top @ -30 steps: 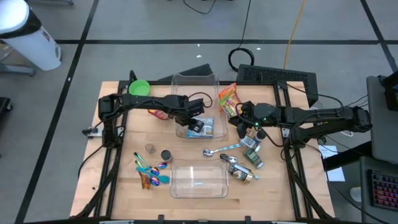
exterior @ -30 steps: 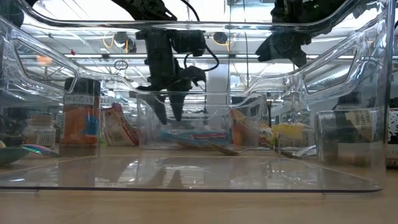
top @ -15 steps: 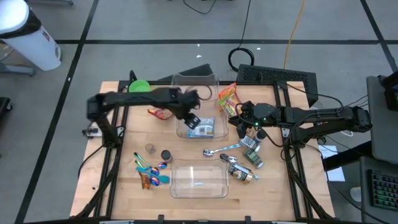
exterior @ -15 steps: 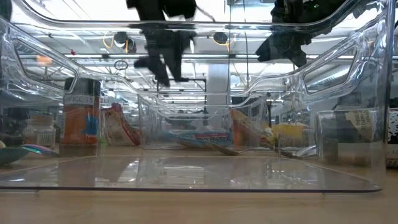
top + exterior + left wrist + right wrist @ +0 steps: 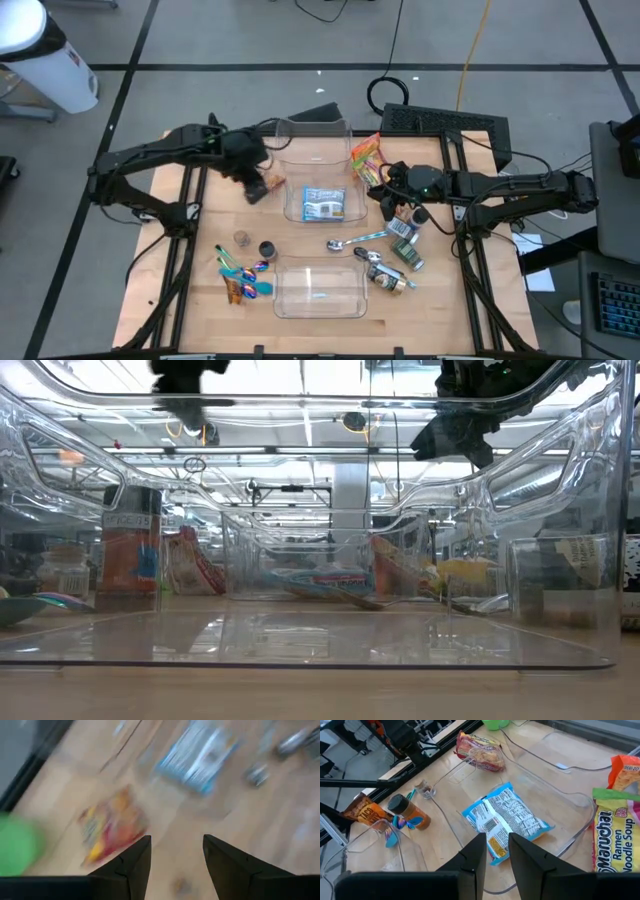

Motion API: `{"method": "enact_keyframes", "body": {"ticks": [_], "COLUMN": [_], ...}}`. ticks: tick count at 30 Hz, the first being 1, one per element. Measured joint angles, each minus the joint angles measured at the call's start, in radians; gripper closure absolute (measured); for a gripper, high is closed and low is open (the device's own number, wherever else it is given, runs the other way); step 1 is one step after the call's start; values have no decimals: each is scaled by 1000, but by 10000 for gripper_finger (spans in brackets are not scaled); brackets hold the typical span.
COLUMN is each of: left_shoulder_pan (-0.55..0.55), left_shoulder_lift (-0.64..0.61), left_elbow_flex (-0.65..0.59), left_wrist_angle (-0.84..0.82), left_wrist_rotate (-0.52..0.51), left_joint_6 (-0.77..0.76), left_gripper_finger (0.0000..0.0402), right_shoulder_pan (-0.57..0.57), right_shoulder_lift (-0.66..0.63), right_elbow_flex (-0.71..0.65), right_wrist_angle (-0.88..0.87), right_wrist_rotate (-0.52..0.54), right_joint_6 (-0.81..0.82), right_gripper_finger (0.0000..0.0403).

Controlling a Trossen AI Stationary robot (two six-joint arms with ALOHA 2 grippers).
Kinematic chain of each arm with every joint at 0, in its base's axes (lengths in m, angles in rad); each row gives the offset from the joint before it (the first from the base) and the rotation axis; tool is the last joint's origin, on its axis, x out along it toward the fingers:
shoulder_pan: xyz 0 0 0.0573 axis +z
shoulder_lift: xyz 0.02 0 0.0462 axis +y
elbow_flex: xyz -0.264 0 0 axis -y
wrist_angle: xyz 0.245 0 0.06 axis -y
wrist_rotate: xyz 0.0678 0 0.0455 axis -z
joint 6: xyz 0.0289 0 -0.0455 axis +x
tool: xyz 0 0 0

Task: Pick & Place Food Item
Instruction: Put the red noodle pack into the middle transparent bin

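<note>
A blue-and-white food packet (image 5: 323, 203) (image 5: 506, 815) lies flat on the floor of the far clear container (image 5: 315, 132). My left gripper (image 5: 255, 190) (image 5: 172, 857) hangs open and high over the table's left part, beside a red-yellow noodle pack (image 5: 272, 183) (image 5: 112, 827), with nothing between its fingers. My right gripper (image 5: 385, 192) (image 5: 494, 851) hovers off the container's right side, pointing at the blue packet. A narrow gap shows between its fingers and nothing is in it.
Ramen packs (image 5: 366, 158) (image 5: 615, 832) lie right of the far container. A second clear container (image 5: 320, 290) stands near the front edge. A spoon (image 5: 355, 240), cans (image 5: 405, 250), a spice jar (image 5: 266, 248), coloured utensils (image 5: 240, 270) and a green bowl (image 5: 224, 140) lie around.
My left gripper has risen out of the far container and drawn back toward the table's left edge, rolling as it went. The blue packet has stayed flat in the container.
</note>
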Motion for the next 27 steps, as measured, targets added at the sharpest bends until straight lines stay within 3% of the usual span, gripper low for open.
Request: {"method": "enact_keyframes", "body": {"ticks": [5, 9, 16, 20, 27], "left_shoulder_pan": [-27, -53, -65, -73, -77], "left_shoulder_lift": [1, 5, 4, 3, 3], "left_elbow_flex": [-21, -109, -308, -378, -456], "left_wrist_angle": [-86, -61, 57, 123, 227], "left_wrist_rotate": [-141, -151, -127, -203, -284], "left_joint_6": [65, 142, 87, 184, 324], "left_gripper_finger": [215, 215, 215, 215, 215], "right_shoulder_pan": [-4, -6, -6, -6, -6], "right_shoulder_lift": [0, 0, 0, 0, 1], "right_elbow_flex": [0, 0, 0, -24, -177], "right_wrist_angle": [1, 0, -9, 17, 217], "right_wrist_rotate": [3, 5, 28, 28, 23], "right_joint_6": [-75, -104, -97, -97, 62], "right_gripper_finger": [328, 328, 328, 328, 328]}}
